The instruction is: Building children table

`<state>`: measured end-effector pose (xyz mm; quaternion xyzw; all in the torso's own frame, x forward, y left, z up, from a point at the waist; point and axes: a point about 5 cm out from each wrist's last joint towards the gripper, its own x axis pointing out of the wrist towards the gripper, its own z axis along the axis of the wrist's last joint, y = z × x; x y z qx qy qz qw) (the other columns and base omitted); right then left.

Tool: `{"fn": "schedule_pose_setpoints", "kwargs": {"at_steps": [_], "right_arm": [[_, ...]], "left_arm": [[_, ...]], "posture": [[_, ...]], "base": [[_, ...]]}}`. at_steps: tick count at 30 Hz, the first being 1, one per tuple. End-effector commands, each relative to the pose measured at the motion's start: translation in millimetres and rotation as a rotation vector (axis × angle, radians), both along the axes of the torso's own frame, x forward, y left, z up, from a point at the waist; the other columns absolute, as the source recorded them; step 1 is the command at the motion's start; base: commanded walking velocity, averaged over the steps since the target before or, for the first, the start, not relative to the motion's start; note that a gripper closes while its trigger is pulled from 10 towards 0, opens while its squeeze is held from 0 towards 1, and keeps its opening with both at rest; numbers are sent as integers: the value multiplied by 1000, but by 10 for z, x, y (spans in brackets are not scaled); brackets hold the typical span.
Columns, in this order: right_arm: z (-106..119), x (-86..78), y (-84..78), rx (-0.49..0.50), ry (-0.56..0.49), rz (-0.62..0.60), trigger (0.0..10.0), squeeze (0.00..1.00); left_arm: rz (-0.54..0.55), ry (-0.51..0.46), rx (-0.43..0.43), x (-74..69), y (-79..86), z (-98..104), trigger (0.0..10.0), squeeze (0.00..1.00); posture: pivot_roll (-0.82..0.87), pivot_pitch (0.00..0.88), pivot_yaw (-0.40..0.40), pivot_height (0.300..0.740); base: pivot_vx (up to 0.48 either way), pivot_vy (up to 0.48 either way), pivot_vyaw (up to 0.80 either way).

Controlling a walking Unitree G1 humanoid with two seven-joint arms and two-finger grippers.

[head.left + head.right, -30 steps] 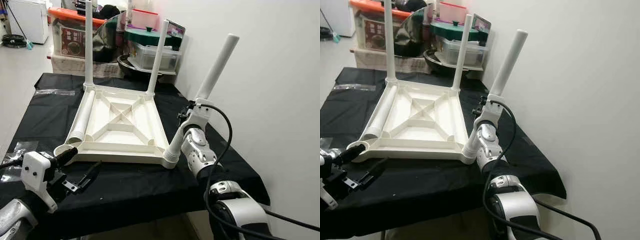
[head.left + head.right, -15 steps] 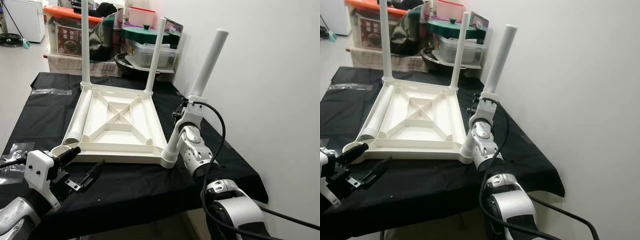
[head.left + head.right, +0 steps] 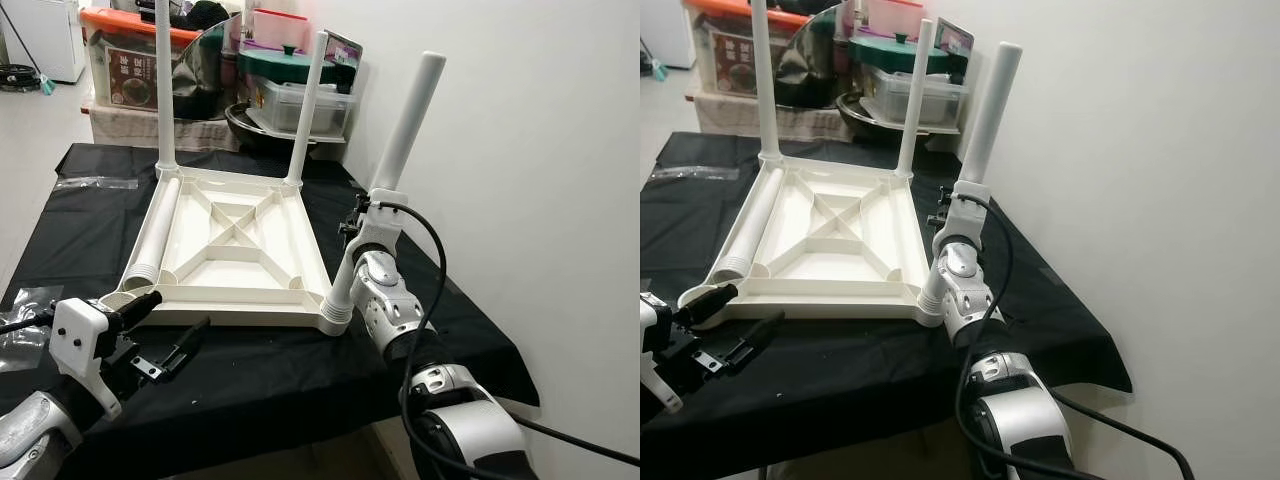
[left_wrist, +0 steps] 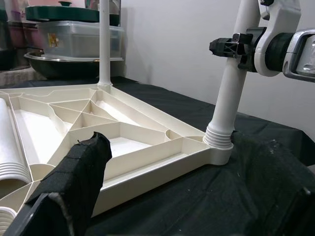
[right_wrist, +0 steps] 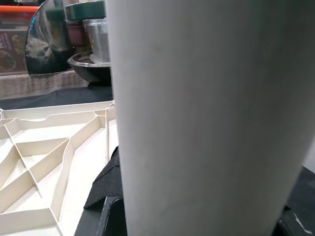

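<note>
At 7 o'clock I see my left gripper, fingers apart, hovering over the black cloth-covered table, just beside the near-left corner of the upturned white plastic children's tabletop. That tabletop lies ribbed side up at centre. A loose white ribbed leg lies along its 9 o'clock edge. Two white legs stand at 12 o'clock: far-left leg, far-right leg. At 3 o'clock my right gripper is clamped on the tilted white near-right leg, its threaded foot seated in the corner socket. Storage bins behind.
</note>
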<state>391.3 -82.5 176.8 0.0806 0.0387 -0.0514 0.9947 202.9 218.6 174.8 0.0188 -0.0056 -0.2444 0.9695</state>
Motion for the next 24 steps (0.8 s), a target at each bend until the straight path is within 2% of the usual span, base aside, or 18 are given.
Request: {"fn": "schedule_pose_setpoints", "kwargs": {"at_steps": [1,13,14,17,18,19,23,24], "right_arm": [[-462,-113,-89,-42,201,-16,10000,0],[-389,-117,-73,-25,182,-8,10000,0],[-378,-119,-72,-21,178,-7,10000,149],[-371,-120,-72,-19,176,-6,10000,149],[-357,-119,-72,-18,172,-6,10000,557],[-340,-118,-72,-16,166,-6,10000,588],[-320,-118,-72,-14,160,-7,10000,588],[-284,-115,-73,-12,146,-8,10000,1000]], "left_arm": [[-10,10,3,19,-25,-35,10000,0],[-14,12,4,29,-23,-41,10000,0],[-15,12,4,29,-23,-42,10000,0],[-15,13,5,29,-24,-42,10000,0],[-16,13,5,30,-24,-43,10000,0],[-16,13,5,32,-23,-43,10000,0],[-17,13,6,34,-21,-44,10000,0],[-18,12,6,36,-20,-43,10000,0]], "posture": [[137,0,-177,740],[135,0,-175,740],[134,0,-174,740],[134,0,-174,740],[134,0,-174,740],[134,0,-174,740],[134,0,-174,740],[132,0,-173,740]], "base": [[0,0,0],[0,0,0],[0,0,0],[0,0,0],[0,0,0],[0,0,0],[0,0,0],[0,0,0]]}}
